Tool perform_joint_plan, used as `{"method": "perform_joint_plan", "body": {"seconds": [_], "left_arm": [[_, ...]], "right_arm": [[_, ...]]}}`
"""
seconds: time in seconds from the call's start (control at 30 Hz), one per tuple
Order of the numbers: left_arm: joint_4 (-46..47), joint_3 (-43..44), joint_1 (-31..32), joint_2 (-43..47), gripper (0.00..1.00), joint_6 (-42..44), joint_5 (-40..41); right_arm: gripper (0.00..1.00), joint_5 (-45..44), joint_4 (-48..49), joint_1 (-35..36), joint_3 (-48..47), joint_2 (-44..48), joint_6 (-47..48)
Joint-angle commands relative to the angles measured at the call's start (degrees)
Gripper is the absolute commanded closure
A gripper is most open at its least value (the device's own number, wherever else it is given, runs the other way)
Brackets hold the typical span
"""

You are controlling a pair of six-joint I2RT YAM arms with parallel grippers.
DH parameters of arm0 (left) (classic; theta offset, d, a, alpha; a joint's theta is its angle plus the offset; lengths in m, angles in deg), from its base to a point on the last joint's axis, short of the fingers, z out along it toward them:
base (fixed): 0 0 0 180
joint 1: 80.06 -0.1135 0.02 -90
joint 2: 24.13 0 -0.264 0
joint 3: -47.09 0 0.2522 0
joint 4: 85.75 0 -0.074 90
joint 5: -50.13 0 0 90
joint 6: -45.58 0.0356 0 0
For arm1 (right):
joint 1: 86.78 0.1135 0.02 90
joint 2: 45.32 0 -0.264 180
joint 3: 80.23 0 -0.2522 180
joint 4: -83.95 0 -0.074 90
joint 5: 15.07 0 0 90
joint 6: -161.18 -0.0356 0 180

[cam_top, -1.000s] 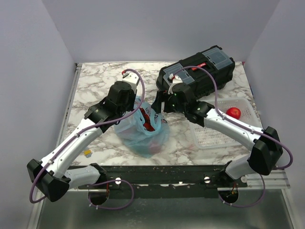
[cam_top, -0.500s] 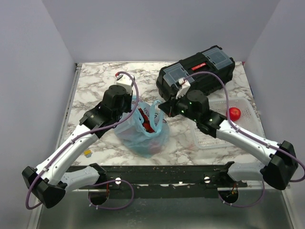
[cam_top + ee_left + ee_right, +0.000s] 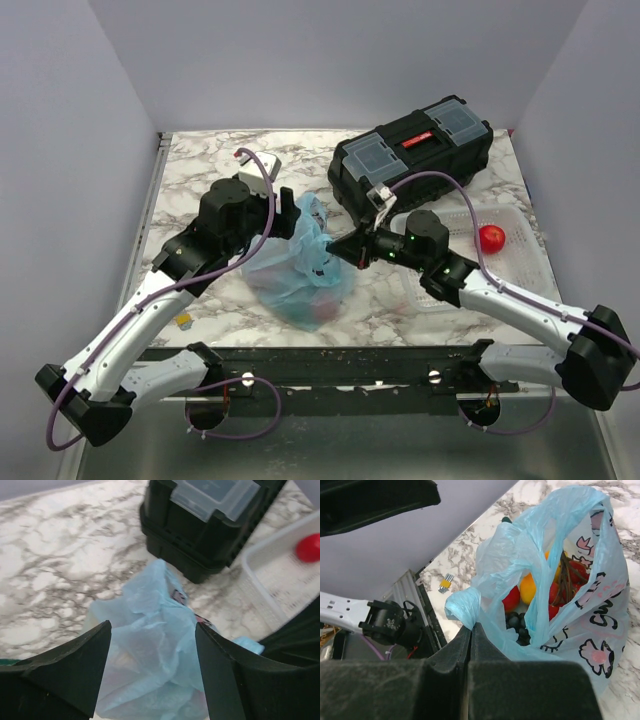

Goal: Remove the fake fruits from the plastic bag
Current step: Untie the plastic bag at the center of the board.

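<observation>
Right gripper is pinching a fold of the plastic bag, sitting just near-left of the black toolbox, while the left gripper is hovering spread-fingered directly above the fake fruits inside.

White arm links with black joints, purple cables looped alongside both.
</observation>
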Motion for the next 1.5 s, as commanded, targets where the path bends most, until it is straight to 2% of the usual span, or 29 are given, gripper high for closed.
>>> {"method": "perform_joint_plan", "body": {"seconds": [0.0, 0.1, 0.17, 0.27, 0.5, 0.67, 0.8, 0.87, 0.93, 1.03, 1.1, 1.2, 1.27, 1.37, 1.47], "left_arm": [[-7.2, 5.2, -0.2, -2.6, 0.32, -4.7, -19.2], [-9.9, 5.8, -0.2, -4.6, 0.32, -7.2, -28.6], [-10.4, 5.3, -0.1, -5.2, 0.33, -9.3, -32.2], [-10.3, 4.3, 0.3, -5.3, 0.35, -10.9, -34.6], [-10.2, 5.1, 1.1, -7.7, 0.46, -14.4, -36.7], [-5.7, 3.7, 5.9, -9.0, 0.47, -17.2, -28.5], [-8.6, 7.3, 8.7, -12.7, 0.47, -15.8, -20.0], [-11.3, 10.2, 11.2, -14.6, 0.46, -13.5, -15.9], [-14.0, 13.0, 15.5, -16.2, 0.44, -9.9, -7.3], [-15.9, 15.2, 20.3, -18.8, 0.39, -0.8, 3.6], [-16.4, 15.5, 21.7, -19.9, 0.36, 7.2, 6.8], [-12.5, 12.3, 22.5, -18.5, 0.31, 22.1, 7.7], [-9.4, 11.1, 22.5, -18.0, 0.29, 28.1, 7.7], [-1.1, 6.3, 22.6, -16.8, 0.26, 38.5, 3.3], [1.7, 4.1, 22.5, -17.6, 0.22, 46.0, 0.8]], "right_arm": [[0.99, 4.0, 1.4, 0.1, 2.6, 2.7, -0.3], [0.99, 5.5, -0.8, 0.1, 4.7, 4.8, 1.3], [0.99, 6.6, -2.1, 0.1, 6.5, 6.4, 2.4], [0.99, 10.9, -4.4, 0.1, 8.9, 8.6, 4.1], [0.99, 14.2, -8.5, 0.1, 13.1, 13.7, 3.7], [0.99, 14.8, -8.4, 0.2, 15.6, 15.8, 3.4], [0.99, 14.1, -9.7, 0.2, 16.4, 16.0, 2.9], [0.99, 13.3, -10.3, 0.2, 17.1, 16.5, 2.4], [0.99, 11.8, -11.2, 0.2, 17.7, 17.8, 2.1], [0.99, 10.0, -12.0, 0.2, 18.4, 21.0, 1.6], [0.99, 9.8, -11.8, 0.2, 19.1, 23.2, 1.1], [0.99, 9.6, -10.9, 0.2, 20.6, 26.1, -0.1], [0.99, 9.0, -10.7, 0.2, 21.4, 27.2, -0.7], [0.99, 8.2, -11.4, 0.2, 21.3, 27.8, -0.9], [0.99, 7.9, -12.4, 0.2, 20.9, 28.4, -1.0]]}}
